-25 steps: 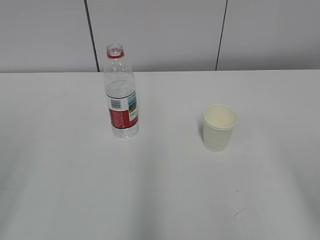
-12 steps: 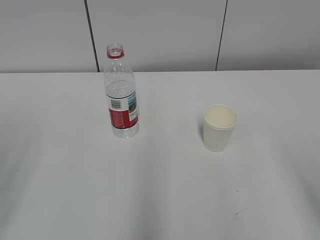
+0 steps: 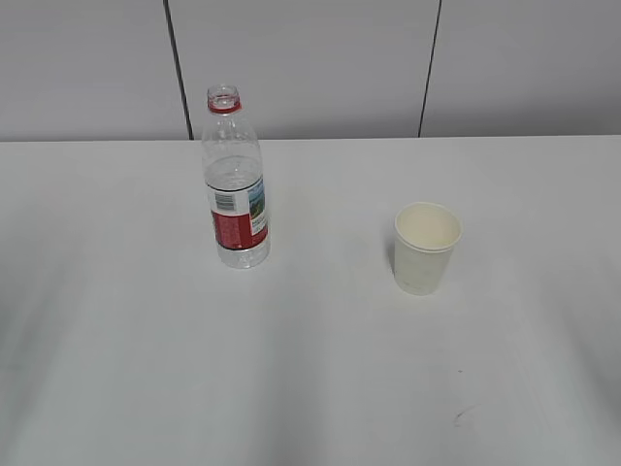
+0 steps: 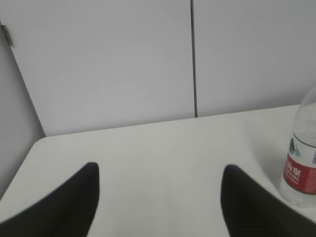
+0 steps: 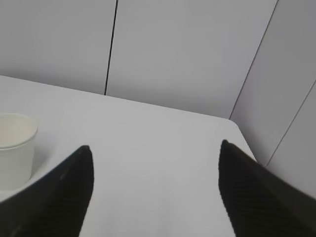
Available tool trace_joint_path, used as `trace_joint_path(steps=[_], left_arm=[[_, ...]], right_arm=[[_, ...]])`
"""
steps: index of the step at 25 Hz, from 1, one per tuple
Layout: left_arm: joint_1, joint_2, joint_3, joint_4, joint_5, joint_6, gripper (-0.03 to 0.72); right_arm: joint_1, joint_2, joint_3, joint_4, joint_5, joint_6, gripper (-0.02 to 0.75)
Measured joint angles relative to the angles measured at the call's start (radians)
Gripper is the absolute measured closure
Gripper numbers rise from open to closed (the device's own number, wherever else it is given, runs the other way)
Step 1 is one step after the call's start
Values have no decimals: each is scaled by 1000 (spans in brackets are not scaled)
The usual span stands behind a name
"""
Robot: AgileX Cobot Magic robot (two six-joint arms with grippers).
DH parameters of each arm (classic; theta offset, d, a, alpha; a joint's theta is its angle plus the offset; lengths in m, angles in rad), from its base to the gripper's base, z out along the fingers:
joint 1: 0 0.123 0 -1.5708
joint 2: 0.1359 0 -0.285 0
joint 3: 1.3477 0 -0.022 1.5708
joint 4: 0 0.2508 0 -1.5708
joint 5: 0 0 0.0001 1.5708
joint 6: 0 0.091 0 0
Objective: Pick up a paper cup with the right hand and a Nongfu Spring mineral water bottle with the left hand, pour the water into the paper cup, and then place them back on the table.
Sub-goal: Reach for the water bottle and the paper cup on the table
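The Nongfu Spring mineral water bottle (image 3: 235,183) stands upright and uncapped on the white table (image 3: 310,369), left of centre, partly filled with water. The paper cup (image 3: 426,248) stands upright to its right. Neither arm shows in the exterior view. In the left wrist view my left gripper (image 4: 159,170) is open over bare table, with the bottle (image 4: 302,158) off to its right. In the right wrist view my right gripper (image 5: 155,150) is open and empty, and the cup (image 5: 16,147) sits to its left at the frame edge.
A grey panelled wall (image 3: 310,68) runs behind the table. A small dark scuff (image 3: 464,416) marks the tabletop at the front right. The table's far corners show in both wrist views.
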Motion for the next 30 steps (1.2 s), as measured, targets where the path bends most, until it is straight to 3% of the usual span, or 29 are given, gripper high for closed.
trace_joint_path(steps=[17,24,27,30], left_arm=[[-2,93,50,0,-181,1,225],[-46,162,50,0,-210,1,225],[-57,193,50,0,-233,1,225],[-58,215,50,0,-248,1,225]], right_arm=[[2,174,0,-2,-144,36,156],[2,289,0,-8,-249,50,156],[2,358,0,-56,-305,86,156],[2,425,0,-195,-386,162,156]])
